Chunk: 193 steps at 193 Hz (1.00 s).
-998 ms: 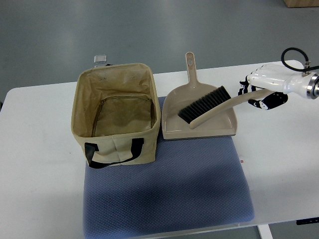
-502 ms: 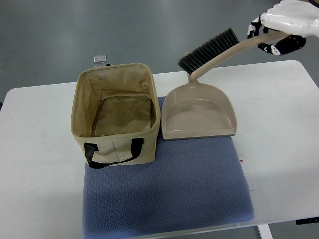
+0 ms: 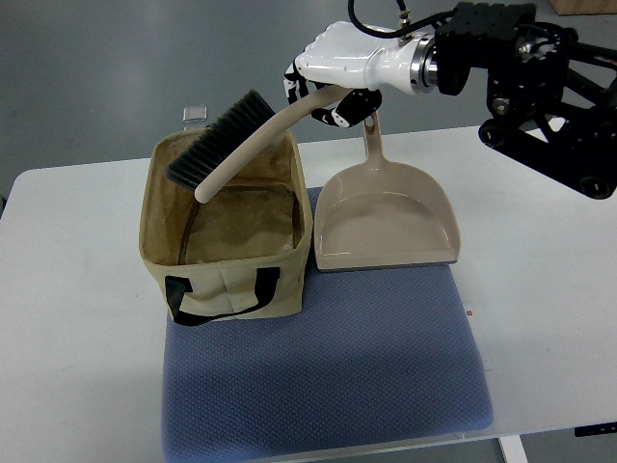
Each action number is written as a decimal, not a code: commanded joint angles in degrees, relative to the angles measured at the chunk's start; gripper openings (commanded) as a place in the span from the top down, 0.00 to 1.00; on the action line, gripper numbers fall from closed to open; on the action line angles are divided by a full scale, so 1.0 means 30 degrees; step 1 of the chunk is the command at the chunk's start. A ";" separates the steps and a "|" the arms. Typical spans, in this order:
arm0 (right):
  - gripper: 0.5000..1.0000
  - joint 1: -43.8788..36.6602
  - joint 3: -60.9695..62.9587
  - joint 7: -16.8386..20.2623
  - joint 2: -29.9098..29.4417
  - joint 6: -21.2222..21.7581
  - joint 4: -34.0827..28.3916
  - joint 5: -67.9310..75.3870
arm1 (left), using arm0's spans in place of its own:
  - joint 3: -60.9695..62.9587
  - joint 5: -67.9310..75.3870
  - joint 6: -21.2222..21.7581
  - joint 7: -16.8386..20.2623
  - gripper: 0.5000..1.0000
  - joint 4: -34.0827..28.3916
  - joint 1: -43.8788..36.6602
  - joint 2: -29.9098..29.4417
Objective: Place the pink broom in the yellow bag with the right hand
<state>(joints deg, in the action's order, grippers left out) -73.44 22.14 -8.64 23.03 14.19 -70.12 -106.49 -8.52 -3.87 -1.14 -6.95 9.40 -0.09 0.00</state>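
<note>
White table, right hand fingers grasping broom above open bag

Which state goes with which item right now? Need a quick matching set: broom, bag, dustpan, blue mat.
Things:
1. broom
2. bag
3. dustpan
4. blue mat

States:
A. lies flat on the table, under the bag and the dustpan's front edge
B. held in the air by the right hand, brush end over the bag's opening
C. stands open, nothing visible inside
D. rests empty beside the bag, handle pointing away from the camera

Pairs: 1-B, 2-C, 3-D, 4-A
</note>
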 commanded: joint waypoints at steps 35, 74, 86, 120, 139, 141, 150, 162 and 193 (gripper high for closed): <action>0.51 0.0106 -0.0759 0.0037 -0.1232 -0.0188 0.0638 -0.0013 | 0.0000 0.0000 0.0000 0.0001 0.00 0.0000 0.0002 0.0000; 0.21 0.0165 -0.0700 0.0066 -0.1262 -0.0217 0.0696 0.0105 | 0.0000 0.0000 0.0000 0.0001 0.00 0.0000 0.0002 0.0000; 0.21 0.0165 -0.0583 0.0066 -0.1203 -0.0247 0.0725 0.0134 | 0.0000 0.0000 0.0000 0.0001 0.00 0.0000 0.0002 0.0000; 0.21 0.0194 0.0120 0.0066 -0.0266 -0.0891 0.0931 0.0515 | 0.0000 0.0000 0.0000 0.0001 0.00 0.0000 0.0002 0.0000; 0.21 0.0809 0.1263 0.0096 0.0730 -0.1067 0.1106 0.1306 | 0.0000 0.0000 0.0000 0.0001 0.00 0.0000 0.0002 0.0000; 0.21 0.0956 0.1409 0.0096 0.0818 -0.1067 0.1136 0.1481 | 0.0000 0.0000 0.0000 0.0001 0.00 0.0000 0.0002 0.0000; 0.21 0.1745 0.2345 0.0125 0.1286 -0.1067 0.1165 0.2417 | 0.0000 0.0000 0.0000 0.0001 0.00 0.0000 0.0002 0.0000; 0.22 0.2684 0.3489 0.0125 0.1756 -0.1067 0.1194 0.3532 | 0.0000 0.0000 0.0000 0.0001 0.00 0.0000 0.0002 0.0000; 0.22 0.5876 0.7150 0.0154 0.2488 -0.1594 0.1194 0.7807 | 0.0000 0.0000 0.0000 0.0001 0.00 0.0000 0.0002 0.0000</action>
<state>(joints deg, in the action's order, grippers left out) -61.66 36.80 -8.18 29.22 10.60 -66.54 -91.16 -8.53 -3.87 -1.14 -6.94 9.40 -0.09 0.00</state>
